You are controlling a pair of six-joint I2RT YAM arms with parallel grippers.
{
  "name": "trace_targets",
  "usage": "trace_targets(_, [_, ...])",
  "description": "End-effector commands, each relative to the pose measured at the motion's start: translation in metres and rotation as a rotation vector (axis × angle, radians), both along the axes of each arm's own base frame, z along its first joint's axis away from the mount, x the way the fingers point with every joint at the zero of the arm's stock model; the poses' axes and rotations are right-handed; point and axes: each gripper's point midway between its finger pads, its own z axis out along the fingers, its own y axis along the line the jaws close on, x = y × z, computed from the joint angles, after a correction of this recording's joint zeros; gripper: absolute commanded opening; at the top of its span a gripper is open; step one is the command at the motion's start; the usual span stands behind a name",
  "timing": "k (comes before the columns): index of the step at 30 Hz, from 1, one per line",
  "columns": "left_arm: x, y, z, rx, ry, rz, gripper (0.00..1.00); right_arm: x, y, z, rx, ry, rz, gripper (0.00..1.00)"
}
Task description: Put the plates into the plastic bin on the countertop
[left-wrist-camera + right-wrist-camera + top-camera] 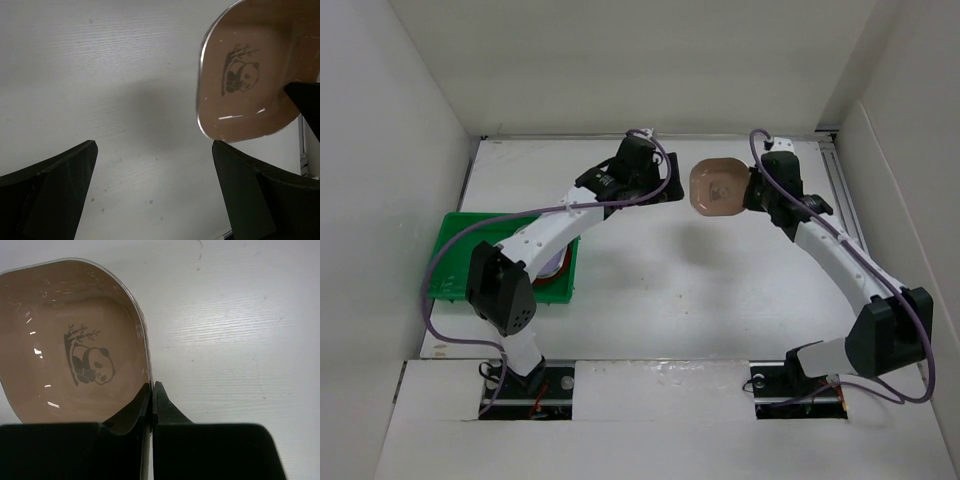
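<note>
Tan-pink plastic plate [75, 340], likely light, stiff and slick, is hanging by its rim, pinched by the right gripper [152, 395], while the left gripper [154, 150] is gaping empty.

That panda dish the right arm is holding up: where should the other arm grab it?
Its free rim facing the left gripper, opposite where the right gripper pinches the panda dish. Come in from the left, one finger above the edge and one below: the dish is shallow and thin, so the rim is likely the only part fingers can close on.
</note>
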Motion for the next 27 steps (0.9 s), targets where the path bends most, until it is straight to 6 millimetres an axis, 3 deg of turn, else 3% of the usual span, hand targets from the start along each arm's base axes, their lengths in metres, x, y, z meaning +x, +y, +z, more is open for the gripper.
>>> trace_targets(1, [0.0,-0.026,0.027,-0.057,-0.051,-0.024,1.0,-0.004,0.031,0.031,0.069,-0.08,0.126,0.0])
trace_targets(4, [-0.001,-0.032,0.023,-0.062,-0.036,-0.015,1.0,-0.009,0.054,0.042,0.088,-0.107,0.178,0.0])
trace_targets(7, [0.002,-0.031,0.021,-0.061,-0.038,0.004,0.98,-0.015,0.065,0.044,0.083,-0.102,0.19,0.0])
trace_targets(11, [0.006,-0.023,0.018,-0.029,-0.05,0.046,0.7,-0.026,0.076,0.066,0.127,-0.158,0.235,0.0])
trace_targets(12, [0.007,-0.021,0.012,-0.012,-0.041,0.054,0.51,-0.03,0.08,0.07,0.132,-0.166,0.249,0.0])
trace_targets(15, [0.01,-0.013,0.002,0.03,-0.028,0.096,0.18,-0.034,0.081,0.084,0.139,-0.201,0.252,0.0])
trace_targets(16, [0.01,-0.01,0.0,0.042,-0.027,0.106,0.02,-0.036,0.084,0.086,0.14,-0.199,0.261,0.0])
trace_targets(21, [0.017,0.013,0.004,0.072,-0.034,0.178,0.0,-0.041,0.072,0.095,0.134,-0.216,0.231,0.04])
trace_targets(22, [0.02,0.019,0.011,0.062,-0.045,0.193,0.0,-0.04,0.071,0.095,0.13,-0.218,0.223,0.15])
trace_targets(23, [0.022,0.028,0.005,0.078,-0.028,0.209,0.0,-0.04,0.066,0.098,0.132,-0.227,0.211,0.59])
trace_targets(24, [0.021,0.041,0.011,0.077,-0.028,0.229,0.0,-0.041,0.057,0.094,0.114,-0.22,0.19,0.75])
trace_targets(26, [0.026,0.074,0.016,0.078,-0.026,0.292,0.0,-0.041,0.046,0.091,0.103,-0.215,0.16,0.92])
trace_targets(27, [0.026,0.086,0.018,0.076,-0.028,0.315,0.0,-0.039,0.038,0.083,0.082,-0.203,0.14,0.95])
